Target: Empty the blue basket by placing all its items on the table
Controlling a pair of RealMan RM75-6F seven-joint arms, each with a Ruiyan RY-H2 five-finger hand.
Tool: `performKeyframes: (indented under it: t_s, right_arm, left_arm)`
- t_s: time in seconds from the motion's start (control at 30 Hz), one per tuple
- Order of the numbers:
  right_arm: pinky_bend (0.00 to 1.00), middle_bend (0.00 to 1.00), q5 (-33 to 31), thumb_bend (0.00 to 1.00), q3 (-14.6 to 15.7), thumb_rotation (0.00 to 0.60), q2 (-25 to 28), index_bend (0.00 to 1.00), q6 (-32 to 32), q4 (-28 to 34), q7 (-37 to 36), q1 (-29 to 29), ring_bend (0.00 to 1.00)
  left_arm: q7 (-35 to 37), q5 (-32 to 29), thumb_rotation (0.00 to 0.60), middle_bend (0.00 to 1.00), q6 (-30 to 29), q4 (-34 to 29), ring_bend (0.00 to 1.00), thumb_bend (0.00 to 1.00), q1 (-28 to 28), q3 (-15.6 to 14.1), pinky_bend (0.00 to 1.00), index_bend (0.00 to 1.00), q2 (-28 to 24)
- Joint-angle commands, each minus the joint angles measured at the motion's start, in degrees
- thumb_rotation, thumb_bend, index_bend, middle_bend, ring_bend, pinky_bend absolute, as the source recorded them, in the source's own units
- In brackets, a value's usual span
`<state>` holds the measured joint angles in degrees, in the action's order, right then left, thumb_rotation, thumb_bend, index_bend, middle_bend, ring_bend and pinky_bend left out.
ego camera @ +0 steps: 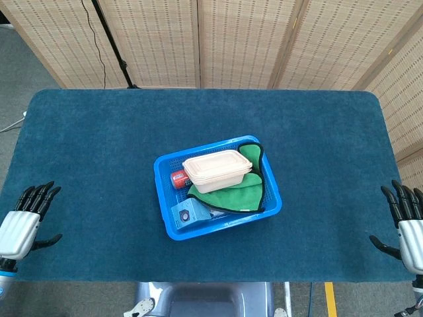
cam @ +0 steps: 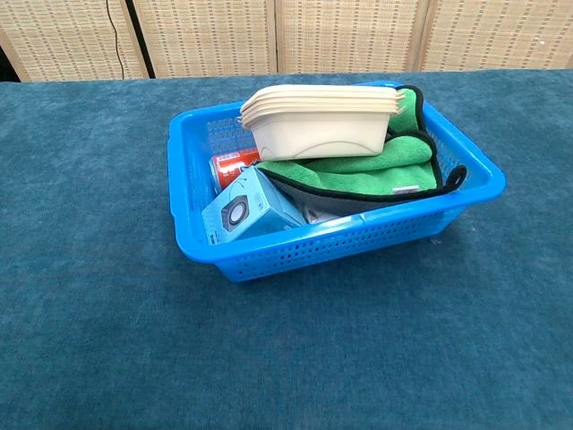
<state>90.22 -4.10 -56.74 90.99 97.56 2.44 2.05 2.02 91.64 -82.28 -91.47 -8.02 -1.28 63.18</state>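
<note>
- Resting mid-table: blue basket (ego camera: 271, 181), holding cream containers (ego camera: 217, 170) stacked on a green cloth (ego camera: 231, 195), a red can (ego camera: 178, 177) and a small blue box (ego camera: 188, 214).
- Left hand (ego camera: 26, 221): table's near left edge, fingers spread, holding nothing.
- Right hand (ego camera: 404, 221): near right edge, fingers likewise spread, empty.

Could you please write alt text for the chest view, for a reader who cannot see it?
A blue basket sits on a dark teal table, holding a stack of cream plastic containers on a folded green cloth, a red can and a small light-blue box. No hand shows here; woven screens stand behind.
</note>
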Motion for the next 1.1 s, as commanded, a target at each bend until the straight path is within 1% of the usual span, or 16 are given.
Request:
performKeyframes:
  t_s: [0.03, 0.2, 0.3, 0.4, 0.47, 0.53, 0.63, 0.73, 0.87, 0.97, 1.1]
  right_arm:
    - [0.0, 0.0, 0.22, 0.0, 0.08, 0.6, 0.01, 0.0, 0.01, -0.05, 0.0, 0.02, 0.0]
    - [0.0, 0.0, 0.94, 0.0, 0.33, 0.6, -0.21, 0.0, -0.5, -0.14, -0.21, 0.37, 0.0]
    - [0.0, 0.0, 2.31, 0.0, 0.22, 0.6, -0.5, 0.0, -0.94, -0.04, -2.84, 1.32, 0.0]
    - [0.0, 0.0, 4.16, 0.0, -0.57, 0.6, -0.79, 0.0, -1.54, 0.17, -4.78, 3.15, 0.0]
    - [0.0, 0.0, 4.52, 0.0, -1.44, 0.6, -0.2, 0.0, -3.58, 1.64, -5.18, 5.18, 0.0]
    - [0.0, 0.0, 3.95, 0.0, -3.07, 0.6, 0.58, 0.0, -6.3, 3.75, -4.27, 7.8, 0.0]
    - [0.0, 0.0, 1.56, 0.0, -5.89, 0.6, 1.14, 0.0, -12.83, 7.22, -3.08, 13.07, 0.0]
    - [0.0, 0.0, -0.32, 0.0, -7.63, 0.6, 0.62, 0.0, -18.55, 9.04, -2.25, 17.48, 0.0]
    - [0.0, 0.0, -2.94, 0.0, -9.52, 0.6, -3.1, 0.0, -26.4, 9.09, -0.54, 24.06, 0.0]
    - [0.0, 0.0, -6.03, 0.0, -10.73, 0.6, -7.98, 0.0, -31.94, 6.65, 1.35, 29.09, 0.0]
    - [0.0, 0.0, -9.64, 0.0, -11.75, 0.6, -13.6, 0.0, -36.61, 3.62, 3.32, 33.96, 0.0]
  left_arm:
    - [0.16, 0.09, 0.6, 0.0, -0.1, 0.06, 0.0, 0.11, 0.04, -0.06, 0.0, 0.0, -0.13]
    - [0.34, 0.13, 0.6, 0.0, 0.04, -0.02, 0.0, 0.1, -0.06, -0.1, 0.0, 0.0, -0.36]
    - [0.6, 0.31, 0.6, 0.0, -0.31, -0.8, 0.0, 0.11, 0.01, -0.08, 0.0, 0.0, -1.0]
    - [1.91, 0.9, 0.6, 0.0, -1.2, -2.41, 0.0, 0.1, 0.2, -0.1, 0.0, 0.0, -2.29]
    - [2.78, 0.77, 0.6, 0.0, -1.7, -4.16, 0.0, 0.11, 0.28, 0.17, 0.0, 0.0, -3.58]
    - [2.83, -0.01, 0.6, 0.0, -1.32, -6.28, 0.0, 0.11, 0.08, 0.53, 0.0, 0.0, -4.98]
    - [2.9, -1.89, 0.6, 0.0, -0.39, -10.15, 0.0, 0.11, -0.55, 1.58, 0.0, 0.0, -6.96]
    - [2.63, -3.23, 0.6, 0.0, -0.3, -11.87, 0.0, 0.11, -0.67, 2.3, 0.0, 0.0, -7.66]
    - [1.54, -4.55, 0.6, 0.0, -0.23, -12.56, 0.0, 0.11, -0.64, 2.84, 0.0, 0.0, -8.03]
    - [0.87, -5.19, 0.6, 0.0, -0.03, -12.46, 0.0, 0.1, -0.62, 3.0, 0.0, 0.0, -7.84]
    - [0.82, -6.48, 0.6, 0.0, 1.06, -12.35, 0.0, 0.11, -1.11, 3.48, 0.0, 0.0, -7.72]
